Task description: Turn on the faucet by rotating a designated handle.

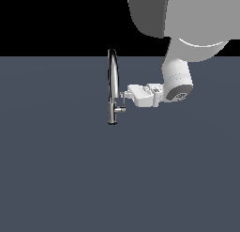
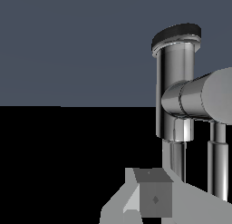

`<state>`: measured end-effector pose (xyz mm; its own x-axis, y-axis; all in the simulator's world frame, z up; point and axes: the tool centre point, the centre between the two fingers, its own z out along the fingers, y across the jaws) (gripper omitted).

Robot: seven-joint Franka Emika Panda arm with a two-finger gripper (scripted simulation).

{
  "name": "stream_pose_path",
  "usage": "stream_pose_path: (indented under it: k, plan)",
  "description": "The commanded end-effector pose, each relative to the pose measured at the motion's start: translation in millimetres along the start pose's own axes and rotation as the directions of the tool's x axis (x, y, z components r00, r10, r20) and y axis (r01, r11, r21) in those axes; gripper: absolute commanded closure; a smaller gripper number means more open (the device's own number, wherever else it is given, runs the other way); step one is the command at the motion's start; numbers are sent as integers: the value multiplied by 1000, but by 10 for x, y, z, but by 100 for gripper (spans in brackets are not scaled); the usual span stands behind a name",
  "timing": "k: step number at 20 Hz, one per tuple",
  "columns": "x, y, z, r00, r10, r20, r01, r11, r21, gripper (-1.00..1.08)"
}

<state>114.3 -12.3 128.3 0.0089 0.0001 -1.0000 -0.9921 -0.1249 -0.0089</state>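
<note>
Near the middle of the flat grey-blue floor (image 1: 61, 170) stands the faucet (image 1: 112, 85), a slim chrome column on a short cylindrical base, its narrow arched spout rising to just above the line where the floor meets the black background. From its lower part, on the exterior view's right, the handle (image 1: 120, 109) juts out as a short horizontal stub with a thin rod standing up from its end. The white robot arm (image 1: 177, 81) reaches in from the upper right of the exterior view, its wrist turned sideways so that the gripper (image 1: 124, 94) points toward the faucet at about the height of the rod's upper end. The fingertips sit just beside or against the rod; whether they touch it cannot be told at this size. How far the jaws are parted cannot be told either: the exterior view shows them end-on and small, and the wrist view shows only one grey finger (image 2: 153, 198) close to the lens, with the chrome base (image 2: 174, 94) and the stub (image 2: 199, 100) taking up only the right part of the frame beyond it. The floor lies bare to the left of the faucet, on its near side and on its far side up to the horizon edge, while the right side is taken up by the arm.
</note>
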Motion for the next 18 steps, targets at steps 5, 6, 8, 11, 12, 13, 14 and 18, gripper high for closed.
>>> stream_pose_path:
  k: [5, 6, 8, 11, 12, 13, 14, 18]
  plan:
    - [-5, 28, 0, 1000, 0, 1, 0, 1000, 1, 108]
    - [-9, 43, 0, 1000, 0, 1, 0, 1000, 1, 108]
    - [-17, 75, 1, 1000, 0, 1, 0, 1000, 1, 108]
    - [-29, 124, 2, 1000, 0, 1, 0, 1000, 1, 108]
    - [-34, 141, 2, 1000, 0, 1, 0, 1000, 1, 108]
    - [-38, 159, 3, 1000, 0, 1, 0, 1000, 1, 108]
    - [-42, 176, 3, 1000, 0, 1, 0, 1000, 1, 108]
    - [-61, 249, 5, 1000, 0, 1, 0, 1000, 1, 108]
